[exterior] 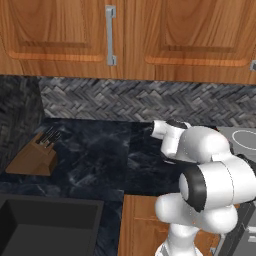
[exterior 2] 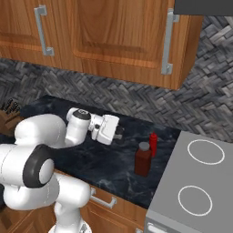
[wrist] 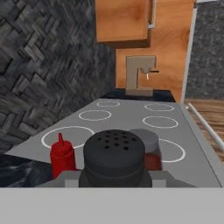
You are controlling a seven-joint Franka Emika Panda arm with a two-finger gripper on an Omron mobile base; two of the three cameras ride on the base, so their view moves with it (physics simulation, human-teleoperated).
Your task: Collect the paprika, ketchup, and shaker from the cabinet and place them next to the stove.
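Hand view has the shaker (wrist: 114,158) right up against the camera, a dark cylinder with a ring of holes in its top, sitting between the fingers at the bottom edge. So the gripper (exterior 2: 119,132) is closed on the shaker, holding it up off the counter (exterior 2: 104,164).

Just past the shaker, a bit to its left in the hand view, is the ketchup (wrist: 62,155), standing upright with its pointy red cap. Tucked directly behind the shaker is the paprika (wrist: 148,151); I can see its grey-looking lid and a sliver of the dark red jar, the rest is blocked by the shaker. Beyond both of them the stove (wrist: 131,120) stretches away with its white burner rings, and a beige coffee machine (wrist: 139,75) sits on the counter at the far end.

Right base view makes the layout clearer: the gripper hangs over the dark marble counter, pointing toward the stove, with the paprika (exterior 2: 143,159) and ketchup (exterior 2: 153,144) ahead of it and a little lower. Those two stand close together on the counter, right beside the stove's left edge.

Left base view shows a knife block (exterior: 36,155) well off behind the arm, and a sink (exterior: 47,225) near the bottom corner.
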